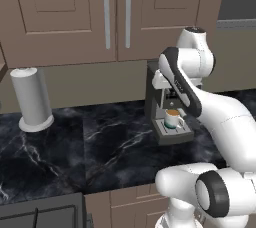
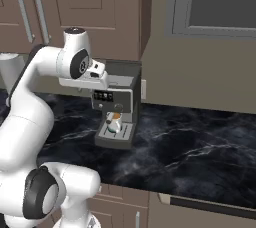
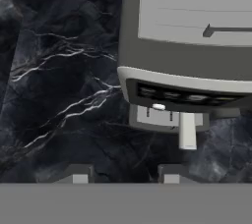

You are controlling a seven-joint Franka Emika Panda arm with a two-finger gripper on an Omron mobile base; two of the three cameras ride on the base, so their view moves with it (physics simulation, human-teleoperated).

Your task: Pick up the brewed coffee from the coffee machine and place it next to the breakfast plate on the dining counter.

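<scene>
End effector empty, fingers apart, above the machine at centre frame. Mug sits on its drip tray. Step: approach. Next: descend, reach mug.

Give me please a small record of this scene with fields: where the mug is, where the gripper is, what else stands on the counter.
mug: the brewed coffee stands upright on the drip tray of the coffee machine, under its spout
gripper: gripper is above and in front of the machine, looking down on its top; the fingers are apart and hold nothing
task state: mug not yet picked up
counter: black marble-patterned counter
other things: white paper towel roll stands upright at the left, apart from the machine
background: brown wall cabinets above the counter
</scene>
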